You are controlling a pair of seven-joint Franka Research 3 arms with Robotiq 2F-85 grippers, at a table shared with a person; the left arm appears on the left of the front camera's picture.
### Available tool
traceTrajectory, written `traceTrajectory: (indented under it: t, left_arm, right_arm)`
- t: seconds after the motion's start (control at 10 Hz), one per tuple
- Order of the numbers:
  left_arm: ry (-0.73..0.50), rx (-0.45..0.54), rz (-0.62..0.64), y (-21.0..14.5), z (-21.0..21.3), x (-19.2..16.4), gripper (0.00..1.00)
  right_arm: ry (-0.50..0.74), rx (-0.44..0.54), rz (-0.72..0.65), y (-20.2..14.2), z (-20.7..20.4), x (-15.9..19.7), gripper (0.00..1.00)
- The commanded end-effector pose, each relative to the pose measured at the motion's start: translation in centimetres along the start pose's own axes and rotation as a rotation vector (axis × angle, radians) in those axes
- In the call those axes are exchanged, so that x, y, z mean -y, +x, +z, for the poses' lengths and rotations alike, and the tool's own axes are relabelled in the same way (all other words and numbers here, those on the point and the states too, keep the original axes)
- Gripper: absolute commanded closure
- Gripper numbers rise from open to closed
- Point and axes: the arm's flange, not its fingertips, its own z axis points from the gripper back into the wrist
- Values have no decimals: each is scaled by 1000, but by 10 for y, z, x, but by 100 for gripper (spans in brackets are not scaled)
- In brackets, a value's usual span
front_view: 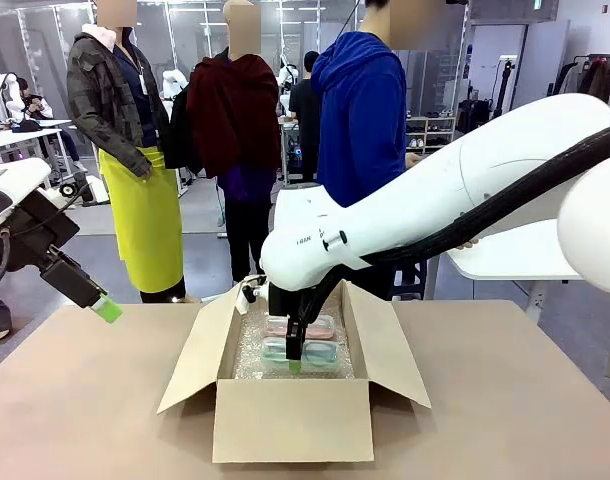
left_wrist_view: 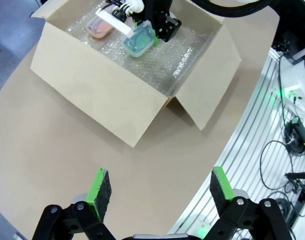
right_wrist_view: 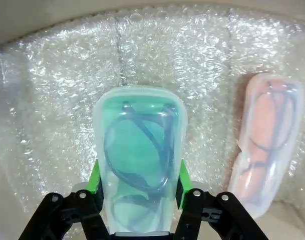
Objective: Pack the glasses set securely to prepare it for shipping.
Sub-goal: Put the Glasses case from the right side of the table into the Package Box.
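R gripper (right_wrist_view: 139,177) is down inside the cardboard box (front_view: 290,420), green pads (right_wrist_view: 96,175) either side of the mint case (right_wrist_view: 137,145), right at its long edges. Can't tell whether they clamp it or merely flank it: no clear gap, no clear squeeze. Case's long axis runs across the fingers. It is still just above the bubble wrap (right_wrist_view: 57,100) lining the box floor. Pink case (right_wrist_view: 265,145) sits just beside it, approx parallel, slightly tilted, not touching, on the wrap.

Judgement: next move turns on that alignment. W/ the case lengthwise between the pads, a pull-out should go straight back along the fingers, else a pad may drag the mint case askew or into the pink one.

L gripper (left_wrist_view: 160,187) is spread wide, empty, hovering over the table (front_view: 85,400) well clear of the box. R arm is far nearer both cases.
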Motion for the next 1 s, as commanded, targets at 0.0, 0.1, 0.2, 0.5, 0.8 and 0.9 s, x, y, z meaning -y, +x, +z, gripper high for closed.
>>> traceTrajectory:
  t: [0.0, 0.1, 0.2, 0.5, 0.8, 0.9]
  left_arm:
    - [-13, 24, -17, -1, 0, -2, 0]
    - [-13, 24, -17, -1, 0, -2, 0]
    - [-13, 24, -17, -1, 0, -2, 0]
    - [-13, 24, -17, -1, 0, -2, 0]
    - [-13, 24, -17, -1, 0, -2, 0]
    - [-13, 24, -17, -1, 0, -2, 0]
  right_arm:
    - [8, -13, -15, 7, 5, 2, 22]
    - [-1, -24, -12, 7, 5, 3, 0]
    - [-5, -27, -8, 10, 6, 3, 0]
    - [4, -5, 3, 5, 4, 5, 0]
    - [4, -5, 3, 5, 4, 5, 0]
    - [4, -5, 3, 5, 4, 5, 0]
